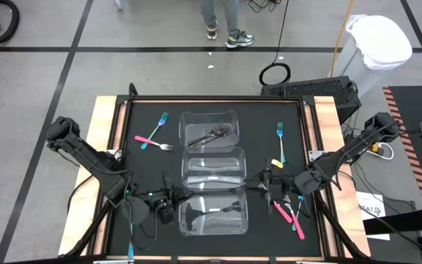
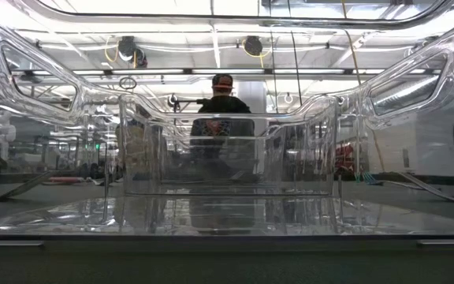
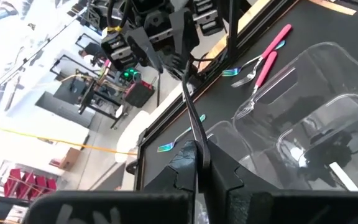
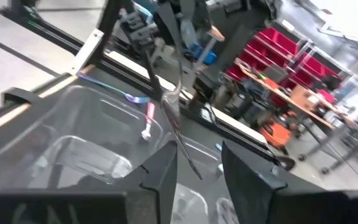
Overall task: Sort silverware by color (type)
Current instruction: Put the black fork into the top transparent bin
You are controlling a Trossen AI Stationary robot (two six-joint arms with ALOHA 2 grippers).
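- Surface: black worktop [image 1: 145, 158] with three clear containers [image 1: 212, 166] stacked down its middle.
- Left gripper [image 3: 197, 163]: pressed together on a dark grey fork [image 3: 194, 121], beside the nearest container.
- Right gripper [image 4: 197, 163]: fingers spread, fork passing between them, apparently a handover.
- Advice: right fingers should be cleared before the fork is carried off.
- Room: pink forks [image 1: 288, 213] crowd the right edge; left edge is freer.

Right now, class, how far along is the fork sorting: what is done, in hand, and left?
Done: dark grey forks lie in the far container. In hand: the left gripper, jaws shut, holds a dark fork; the right gripper stands open beside it. Left: pink forks and blue forks on the table.
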